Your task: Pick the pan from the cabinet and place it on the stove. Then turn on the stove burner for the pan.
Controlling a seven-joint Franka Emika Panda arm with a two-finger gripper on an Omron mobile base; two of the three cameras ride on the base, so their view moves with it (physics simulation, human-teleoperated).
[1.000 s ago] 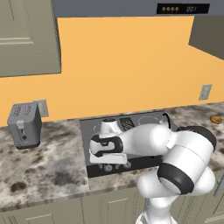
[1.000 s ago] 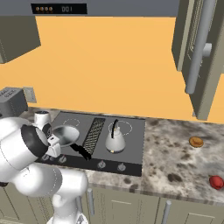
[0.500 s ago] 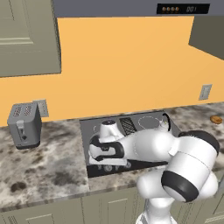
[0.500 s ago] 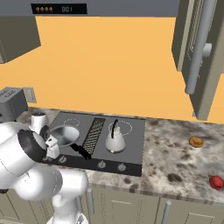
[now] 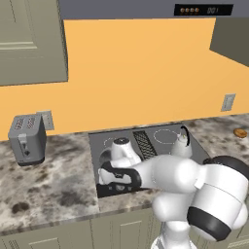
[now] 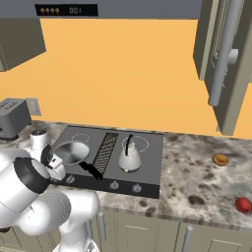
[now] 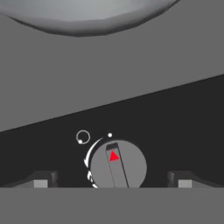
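The grey pan [image 6: 72,151] sits on the front left burner of the black stove [image 6: 147,165], its black handle [image 6: 91,171] pointing toward the front edge. In the hand view my gripper [image 7: 113,180] is open, its fingertips [image 7: 40,180] standing wide on either side of a round grey knob [image 7: 118,165] with a red marker, touching neither side. The pan's grey rim [image 7: 87,17] curves across the top of that view. My hand [image 5: 116,176] hangs low at the stove's front left corner. The upper cabinet [image 6: 224,59] at the right stands with its door open.
A silver kettle [image 6: 129,156] stands on the right burner, with more knobs [image 6: 114,185] along the stove front. A toaster [image 5: 27,139] is on the marble counter to the left. An orange item [image 6: 221,159] and a red one [image 6: 243,204] lie on the counter to the right.
The hand has dropped lower and forward toward the stove's front left edge. The jaws have spread wider. Pan and kettle have not moved.
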